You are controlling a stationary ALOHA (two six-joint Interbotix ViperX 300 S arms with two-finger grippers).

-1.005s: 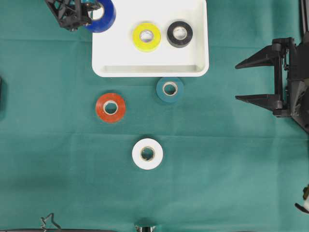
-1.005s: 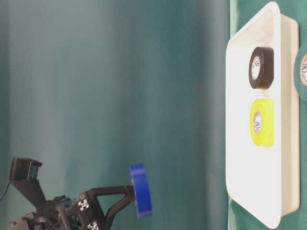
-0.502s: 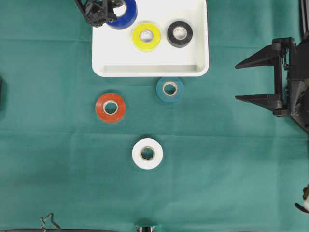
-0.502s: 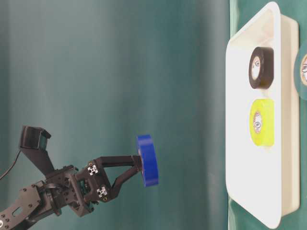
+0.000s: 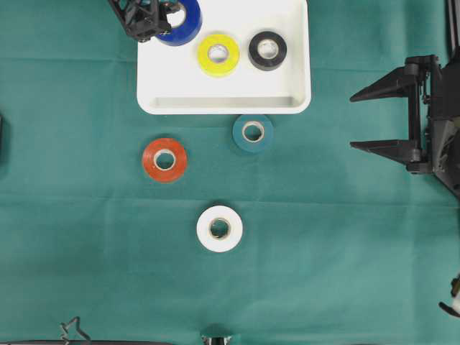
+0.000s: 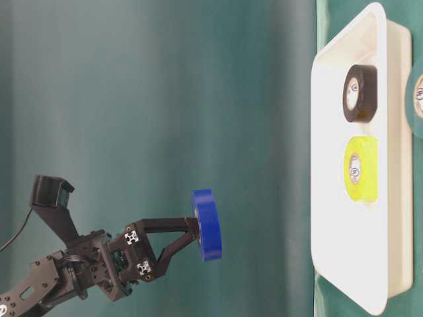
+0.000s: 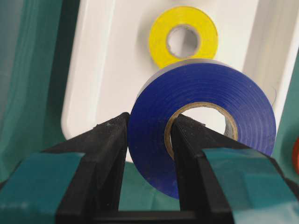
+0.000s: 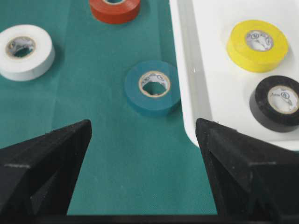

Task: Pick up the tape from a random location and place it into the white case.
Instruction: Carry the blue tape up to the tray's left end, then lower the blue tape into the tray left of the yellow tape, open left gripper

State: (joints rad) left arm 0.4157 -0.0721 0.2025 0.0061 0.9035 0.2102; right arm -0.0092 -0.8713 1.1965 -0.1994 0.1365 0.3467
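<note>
- A white tape roll (image 5: 219,228) is shown flat on the green cloth (image 5: 323,251), low in the overhead frame, near its centre.
- An orange roll (image 5: 164,159) is seen above and to its left; a teal roll (image 5: 253,133) lies just below the rim of the white case (image 5: 223,106), close to it.
- At the right edge, the right gripper (image 5: 381,119) is held well apart from every roll, its 2 fingers spread wide with nothing between them.
- Inside the white case, at the upper centre, a yellow roll (image 5: 219,54) and a black roll (image 5: 267,50) lie flat, side by side.
- At the upper left, the left gripper (image 5: 164,13) is clamped on the blue tape (image 5: 182,18): 1 finger is passed through the core, 1 pressed on the outer face.
- In the table-level view, the blue tape is carried clear of the case, to the left of its lower half.
</note>
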